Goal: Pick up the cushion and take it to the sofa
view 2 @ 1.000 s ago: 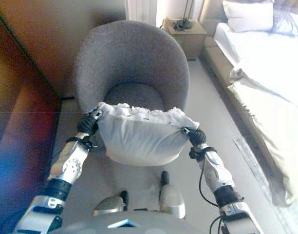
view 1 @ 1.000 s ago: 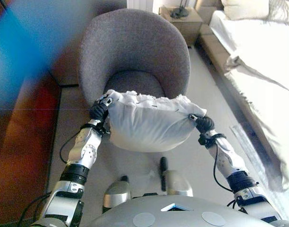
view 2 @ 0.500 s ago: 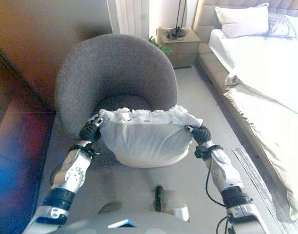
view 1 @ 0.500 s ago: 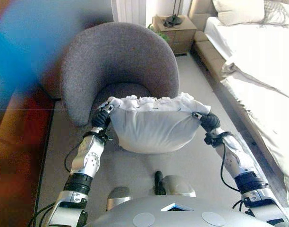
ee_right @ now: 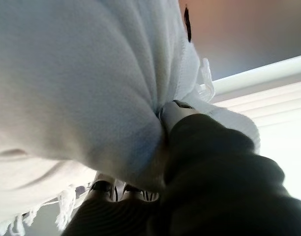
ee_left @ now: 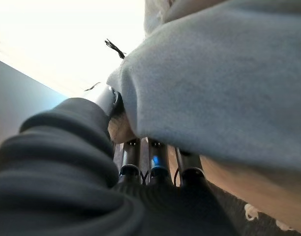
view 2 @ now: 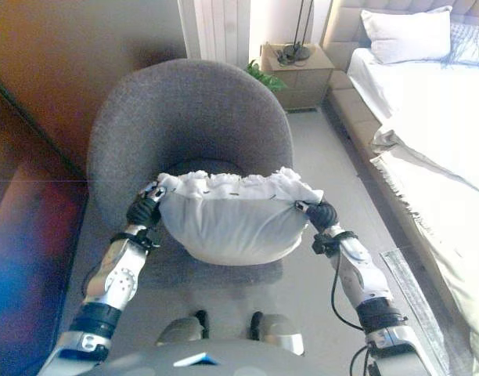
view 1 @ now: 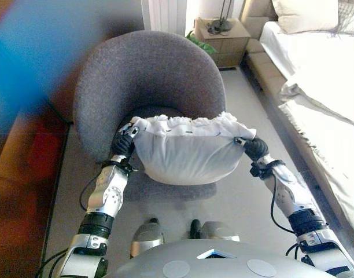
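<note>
A bedroom with a pale grey floor [view 1: 246, 197] holds one round grey chair [view 1: 148, 75] straight ahead, one wooden nightstand [view 2: 296, 72] behind it by the far wall, and one bed [view 2: 435, 133] with light covers running along the right side; one white pillow [view 2: 405, 35] lies at the head of the bed, and a bit of green plant [view 2: 264, 74] peeks up just behind the chair's back. There is a single cushion [view 1: 188, 153], held up in the air between the two hands, above the chair's seat and clear of the floor. It is white and plump, sagging into a rounded belly in the middle, with a frilly, ruffled fringe along its top edge and a few small dark marks near that edge. The left hand [view 1: 124, 142] grips the cushion's left end, and in its wrist view the fingers [ee_left: 155, 160] run under the fabric and close on it while the thumb presses in from the other side. The right hand [view 1: 253, 148] grips the right end in the same way, its thumb [ee_right: 176, 110] dug into a deep fold of the cloth and its fingers clamped on the cushion beneath.
</note>
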Robot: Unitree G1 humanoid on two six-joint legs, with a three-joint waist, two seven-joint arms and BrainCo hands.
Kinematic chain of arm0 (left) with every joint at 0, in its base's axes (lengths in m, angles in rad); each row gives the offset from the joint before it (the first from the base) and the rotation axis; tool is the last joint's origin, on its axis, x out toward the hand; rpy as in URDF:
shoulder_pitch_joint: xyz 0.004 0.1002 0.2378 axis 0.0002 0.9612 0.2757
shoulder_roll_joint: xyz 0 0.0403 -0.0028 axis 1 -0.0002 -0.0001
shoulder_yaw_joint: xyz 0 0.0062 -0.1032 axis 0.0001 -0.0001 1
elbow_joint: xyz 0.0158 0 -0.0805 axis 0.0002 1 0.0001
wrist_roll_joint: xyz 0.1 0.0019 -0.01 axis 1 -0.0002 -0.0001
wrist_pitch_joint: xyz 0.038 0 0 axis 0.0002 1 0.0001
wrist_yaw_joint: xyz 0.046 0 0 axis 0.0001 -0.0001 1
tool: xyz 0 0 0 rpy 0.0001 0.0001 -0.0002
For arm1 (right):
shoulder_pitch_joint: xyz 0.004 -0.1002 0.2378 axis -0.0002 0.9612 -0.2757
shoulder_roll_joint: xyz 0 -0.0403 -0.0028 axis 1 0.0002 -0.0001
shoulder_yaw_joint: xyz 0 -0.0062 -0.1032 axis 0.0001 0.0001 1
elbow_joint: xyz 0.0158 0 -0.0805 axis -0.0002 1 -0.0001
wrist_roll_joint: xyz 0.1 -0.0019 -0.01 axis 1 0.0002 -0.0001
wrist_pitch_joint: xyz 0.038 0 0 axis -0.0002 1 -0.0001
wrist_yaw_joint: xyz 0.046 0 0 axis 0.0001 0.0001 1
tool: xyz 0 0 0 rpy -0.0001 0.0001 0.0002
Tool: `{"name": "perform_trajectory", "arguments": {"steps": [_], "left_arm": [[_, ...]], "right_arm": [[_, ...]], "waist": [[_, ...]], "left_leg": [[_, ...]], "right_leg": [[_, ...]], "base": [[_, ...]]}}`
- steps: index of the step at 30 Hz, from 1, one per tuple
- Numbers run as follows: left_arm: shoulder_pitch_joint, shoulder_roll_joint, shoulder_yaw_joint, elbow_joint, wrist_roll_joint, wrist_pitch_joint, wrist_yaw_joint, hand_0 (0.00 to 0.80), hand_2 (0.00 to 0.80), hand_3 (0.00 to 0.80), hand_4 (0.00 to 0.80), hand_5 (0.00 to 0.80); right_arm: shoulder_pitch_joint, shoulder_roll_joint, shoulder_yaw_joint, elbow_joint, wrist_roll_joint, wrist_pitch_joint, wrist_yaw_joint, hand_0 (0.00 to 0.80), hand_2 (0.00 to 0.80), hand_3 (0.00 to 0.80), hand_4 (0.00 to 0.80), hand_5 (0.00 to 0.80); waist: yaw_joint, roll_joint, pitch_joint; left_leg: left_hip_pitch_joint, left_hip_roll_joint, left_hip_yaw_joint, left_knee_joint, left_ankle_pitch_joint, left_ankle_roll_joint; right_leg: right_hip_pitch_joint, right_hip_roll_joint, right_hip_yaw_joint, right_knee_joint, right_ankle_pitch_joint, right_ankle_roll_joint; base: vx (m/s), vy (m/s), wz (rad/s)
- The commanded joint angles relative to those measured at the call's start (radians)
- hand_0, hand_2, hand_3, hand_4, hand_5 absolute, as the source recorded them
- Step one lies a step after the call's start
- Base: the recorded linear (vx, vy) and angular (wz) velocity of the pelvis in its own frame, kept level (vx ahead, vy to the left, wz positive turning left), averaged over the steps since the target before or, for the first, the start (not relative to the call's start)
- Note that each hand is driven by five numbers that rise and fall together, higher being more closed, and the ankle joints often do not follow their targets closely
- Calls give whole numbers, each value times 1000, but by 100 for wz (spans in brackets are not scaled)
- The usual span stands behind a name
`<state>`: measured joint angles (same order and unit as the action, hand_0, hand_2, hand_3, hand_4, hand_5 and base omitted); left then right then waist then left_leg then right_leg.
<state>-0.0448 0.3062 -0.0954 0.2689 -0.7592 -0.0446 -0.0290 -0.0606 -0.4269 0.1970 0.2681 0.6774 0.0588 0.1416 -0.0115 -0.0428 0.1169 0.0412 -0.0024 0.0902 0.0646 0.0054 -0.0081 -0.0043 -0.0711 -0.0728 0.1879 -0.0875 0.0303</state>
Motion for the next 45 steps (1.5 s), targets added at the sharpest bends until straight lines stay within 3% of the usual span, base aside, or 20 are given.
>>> {"name": "perform_trajectory", "arguments": {"steps": [1,3,5,7,10,12,14,19,25,29,34,41,45], "left_arm": [[-89,-2,-33,-76,14,-46,-61,800,800,800,800,800],[-99,10,-35,-86,24,-41,-56,800,800,800,800,800],[-105,19,-31,-89,16,-30,-54,800,800,800,800,800],[-112,21,-32,-87,14,-21,-51,800,800,800,800,800],[-170,23,-64,-81,17,-24,-24,800,800,800,800,800],[-250,28,-97,-52,19,-46,-2,800,800,800,800,800],[-365,32,-114,-8,14,-68,22,800,800,800,800,800],[-565,58,-143,87,-1,-122,62,800,800,800,800,800],[-702,38,-142,181,-15,-155,94,800,800,800,800,800],[-788,24,-148,254,-1,-182,134,800,800,800,800,800],[-920,60,-162,333,-45,-177,164,800,800,800,800,800],[-1149,152,-251,494,-88,-136,227,800,800,800,800,800],[-1225,188,-280,534,-158,-143,258,800,800,800,800,800]], "right_arm": [[-136,89,18,-78,51,-68,38,800,800,800,800,800],[-134,106,22,-73,33,-74,41,800,800,800,800,800],[-129,112,30,-78,28,-78,29,800,800,800,800,800],[-132,116,35,-73,35,-77,22,800,800,800,800,800],[-210,128,59,-35,41,-93,-8,800,800,800,800,800],[-315,125,79,1,58,-100,-39,800,800,800,800,800],[-449,123,97,52,78,-116,-60,800,800,800,800,800],[-633,86,135,116,99,-135,-64,800,800,800,800,800],[-772,67,138,196,168,-135,-40,800,800,800,800,800],[-848,58,146,244,151,-137,-45,800,800,800,800,800],[-966,35,173,324,139,-144,-50,800,800,800,800,800],[-1171,10,243,466,197,-97,-92,800,800,800,800,800],[-1224,-5,275,477,179,-115,-95,800,800,800,800,800]], "waist": [[32,9,-26],[44,17,-14],[49,20,4],[56,13,13],[68,-7,47],[69,-25,84],[81,-36,143],[68,-30,235],[56,-8,287],[44,8,307],[37,21,316],[28,36,293],[27,45,285]], "left_leg": [[-33,-18,-17,43,-64,-1],[-32,-17,3,47,-66,17],[-31,-18,22,69,-83,27],[-30,-18,33,85,-97,25],[-61,-15,26,145,-125,7],[-115,-15,18,216,-161,2],[-231,4,14,344,-192,0],[-403,41,-18,544,-257,-21],[-496,49,-29,634,-286,-23],[-513,42,-31,619,-266,-29],[-496,33,-33,571,-234,-40],[-466,27,-22,509,-209,-53],[-459,22,-19,494,-208,-56]], "right_leg": [[19,-40,-42,28,25,73],[-26,-92,-88,164,38,88],[-66,-142,-105,264,62,82],[-61,-163,-118,237,61,79],[-71,-185,-114,119,86,102],[-128,-202,-98,60,139,128],[-179,-216,-118,94,125,141],[-311,-208,-92,233,77,138],[-434,-208,-69,382,10,134],[-462,-197,-54,388,3,132],[-452,-192,-51,353,13,132],[-421,-197,-57,288,23,135],[-412,-204,-65,270,22,132]], "base": [[61,134,-14],[60,118,-27],[99,92,-24],[103,-21,6],[-21,-145,1],[-219,-226,-22],[-365,-210,-12],[-227,-125,-14],[-70,-21,3],[-9,0,-1],[18,3,-1],[51,20,-1],[45,24,-2]]}}
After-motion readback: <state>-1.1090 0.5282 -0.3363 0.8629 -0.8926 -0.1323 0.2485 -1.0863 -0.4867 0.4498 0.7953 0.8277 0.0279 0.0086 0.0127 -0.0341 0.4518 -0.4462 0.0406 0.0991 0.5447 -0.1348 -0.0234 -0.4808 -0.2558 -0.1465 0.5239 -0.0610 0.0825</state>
